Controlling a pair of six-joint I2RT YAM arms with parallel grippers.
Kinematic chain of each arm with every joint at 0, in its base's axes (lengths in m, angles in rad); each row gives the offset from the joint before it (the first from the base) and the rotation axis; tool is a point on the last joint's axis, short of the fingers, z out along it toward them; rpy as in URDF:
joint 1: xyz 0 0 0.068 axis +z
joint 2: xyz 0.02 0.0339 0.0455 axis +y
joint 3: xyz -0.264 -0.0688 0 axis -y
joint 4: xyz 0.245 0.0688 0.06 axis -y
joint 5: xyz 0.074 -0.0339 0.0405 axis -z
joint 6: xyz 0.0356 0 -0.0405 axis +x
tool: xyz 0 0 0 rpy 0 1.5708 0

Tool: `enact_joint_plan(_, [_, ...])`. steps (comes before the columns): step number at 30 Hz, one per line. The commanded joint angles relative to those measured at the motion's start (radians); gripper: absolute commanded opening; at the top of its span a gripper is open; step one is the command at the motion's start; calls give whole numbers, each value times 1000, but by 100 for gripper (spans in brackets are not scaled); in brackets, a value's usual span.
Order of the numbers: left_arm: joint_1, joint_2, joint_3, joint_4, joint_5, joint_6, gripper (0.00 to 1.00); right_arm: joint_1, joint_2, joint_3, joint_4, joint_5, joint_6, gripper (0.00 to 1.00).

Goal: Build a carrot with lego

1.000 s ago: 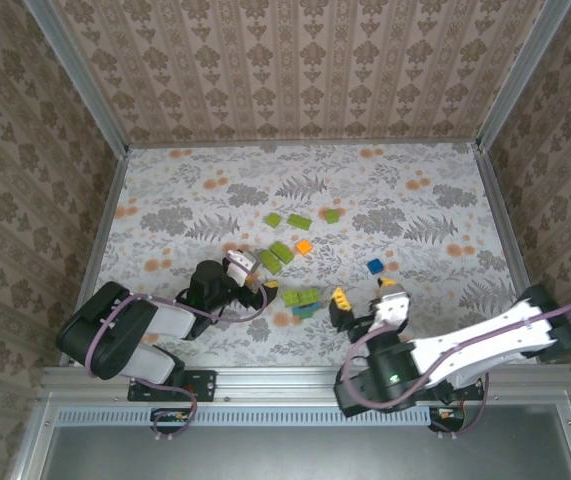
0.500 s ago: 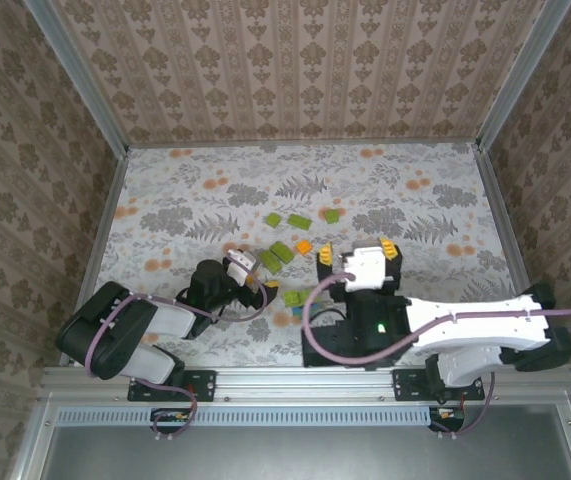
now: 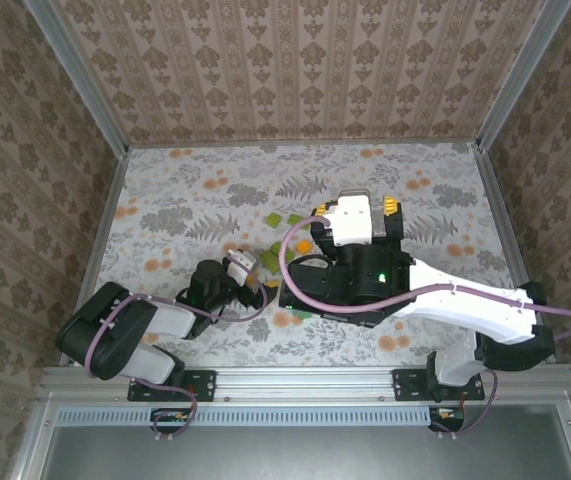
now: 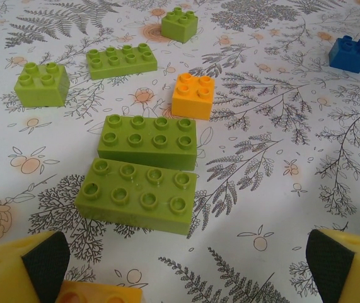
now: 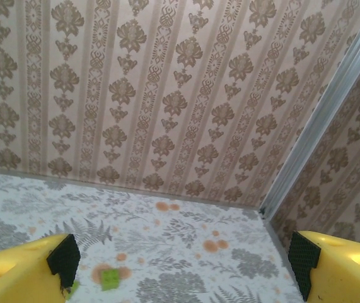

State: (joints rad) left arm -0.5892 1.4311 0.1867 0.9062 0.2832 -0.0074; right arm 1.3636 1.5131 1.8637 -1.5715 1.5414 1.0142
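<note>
Loose lego lies in front of my left gripper (image 4: 186, 271), which is open and low over the table. Nearest are two lime 2x4 bricks (image 4: 137, 196) (image 4: 148, 139), then an orange 2x2 brick (image 4: 192, 95). Further off are more lime bricks (image 4: 121, 61) (image 4: 41, 85) and a blue brick (image 4: 354, 53). An orange-yellow brick (image 4: 98, 293) lies beside the left finger. From above, the left gripper (image 3: 255, 280) sits left of centre. My right gripper (image 3: 356, 207) is raised over the middle, open and holding nothing. The right arm covers the joined bricks. The open right gripper (image 5: 183, 265) faces the back wall.
Patterned walls and metal posts (image 5: 318, 120) close the table in. Two lime bricks (image 3: 275, 220) lie just left of the right gripper, and one lime brick (image 5: 110, 278) shows below it. The right arm (image 3: 435, 300) spans from front right to the centre.
The right arm has swung up and farther out over the table's middle, covering the joined bricks, and its jaws have opened a little wider. The left arm has not moved.
</note>
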Motion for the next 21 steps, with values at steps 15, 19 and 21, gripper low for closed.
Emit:
enact_joint_plan(15, [-1, -22, -3, -4, 1, -7, 100, -424, -255, -393, 1089, -1031, -920, 95])
enact_joint_plan(19, [0, -30, -11, 14, -3, -9, 100, -554, -100, -370, 1003, -1121, -878, 96])
enact_joint_plan(21, [0, -38, -21, 26, 2, -8, 100, -635, 1, -348, 949, -1243, -850, 95])
